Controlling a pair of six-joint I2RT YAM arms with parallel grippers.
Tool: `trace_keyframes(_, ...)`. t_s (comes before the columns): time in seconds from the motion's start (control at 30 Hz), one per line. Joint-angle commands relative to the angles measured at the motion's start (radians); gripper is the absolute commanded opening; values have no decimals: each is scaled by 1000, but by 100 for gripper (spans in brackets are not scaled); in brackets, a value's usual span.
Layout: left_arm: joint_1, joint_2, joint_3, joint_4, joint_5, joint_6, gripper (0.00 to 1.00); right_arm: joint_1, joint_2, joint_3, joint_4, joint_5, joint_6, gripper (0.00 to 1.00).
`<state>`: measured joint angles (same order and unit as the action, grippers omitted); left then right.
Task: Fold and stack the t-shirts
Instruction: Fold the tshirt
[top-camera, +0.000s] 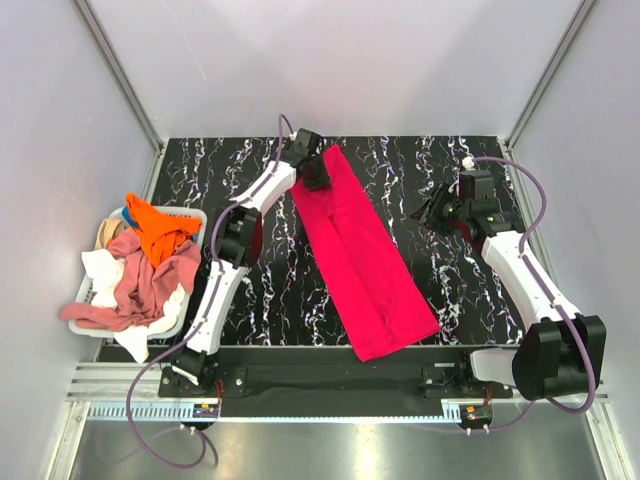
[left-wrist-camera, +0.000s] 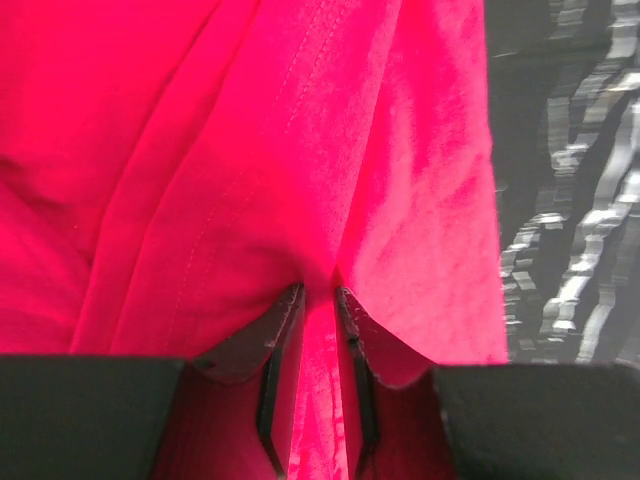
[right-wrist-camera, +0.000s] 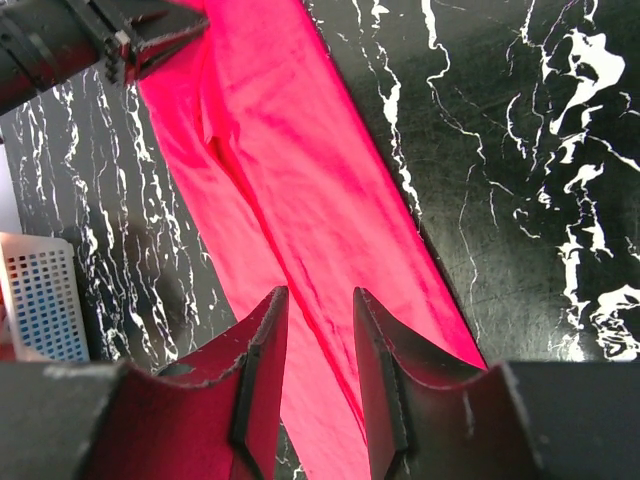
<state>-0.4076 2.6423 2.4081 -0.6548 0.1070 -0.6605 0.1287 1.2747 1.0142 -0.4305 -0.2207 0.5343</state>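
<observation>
From above: red t-shirt (top-camera: 365, 255) laid diagonally on the dark marbled table (top-camera: 260, 290) as a long narrow strip, apparently folded lengthwise but not yet folded short. No finished stack anywhere in sight. Other t-shirts (top-camera: 150, 270), orange, dusty pink, white and beige, heaped unfolded in the basket (top-camera: 195, 215) at the left edge. Early in the job by the look of it, with the crosswise folds of this one and all the rest left to do. Left gripper (top-camera: 315, 172) down at the strip's far end. Right gripper (top-camera: 435, 213) apart from the cloth, over bare table to the right. From the left wrist: fingers (left-wrist-camera: 262, 345) close together, slightly open over the red cloth, with more of it spread flat beyond the tips. From the right wrist: fingers (right-wrist-camera: 255, 340) apart with nothing between them, poised above the table. Red strip running past below and beyond the gap, touching neither pad.
</observation>
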Motion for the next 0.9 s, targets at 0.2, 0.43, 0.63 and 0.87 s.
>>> trace_keyframes(0.2,-43,97,40,389,230,-39,30,0,35,17,81,9,6,40)
trace_keyframes(0.43,-2,-181,-192,426,365,96,42,0,45,41,35,38,4,40)
trace_keyframes(0.63,-7,-514,-548,383,384,167,49,0,41,6,-42,67,-20,41)
trace_keyframes(0.87,-204,-715,-964,431,312,107,42,0,15,-5,-70,58,-3,40)
